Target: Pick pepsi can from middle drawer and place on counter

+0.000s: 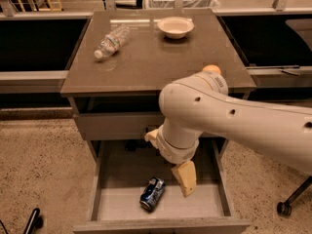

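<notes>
Down in the open drawer (119,203), the can (152,194) lies on its side near the front edge, bare floor to its left. The gripper (185,179) hangs just beside it, empty; it is fully open.

A single camera looks steeply down from above and in front of the drawer cabinet (112,126), fairly near. The pincer (185,178) hangs low in frame over the open drawer (117,204); the tabletop (146,57) lies beyond the pincer.
</notes>
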Motion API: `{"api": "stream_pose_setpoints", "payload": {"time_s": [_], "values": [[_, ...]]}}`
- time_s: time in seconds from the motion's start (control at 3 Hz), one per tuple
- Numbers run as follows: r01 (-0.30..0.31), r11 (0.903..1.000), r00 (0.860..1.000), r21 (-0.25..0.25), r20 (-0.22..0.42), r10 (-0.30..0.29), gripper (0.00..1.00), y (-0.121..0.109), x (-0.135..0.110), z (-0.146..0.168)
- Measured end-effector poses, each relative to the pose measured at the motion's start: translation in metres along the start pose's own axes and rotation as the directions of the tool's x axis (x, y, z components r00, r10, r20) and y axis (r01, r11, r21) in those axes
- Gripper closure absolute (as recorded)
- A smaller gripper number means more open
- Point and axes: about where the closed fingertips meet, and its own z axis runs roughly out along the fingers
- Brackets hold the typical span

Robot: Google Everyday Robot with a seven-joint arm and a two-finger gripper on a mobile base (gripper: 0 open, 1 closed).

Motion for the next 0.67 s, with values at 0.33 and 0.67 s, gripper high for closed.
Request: {"api": "stream_pose_setpoints", "payload": {"time_s": [0.33,0.67], "values": [[0.006,0.9999,1.0,0.011,0.002,-0.006,0.0,-0.0025,-0.0011,-0.0005],[-0.002,0.9998,0.996,0.021,0.084,0.0,0.0,-0.0058,0.0001,0.0088]]}}
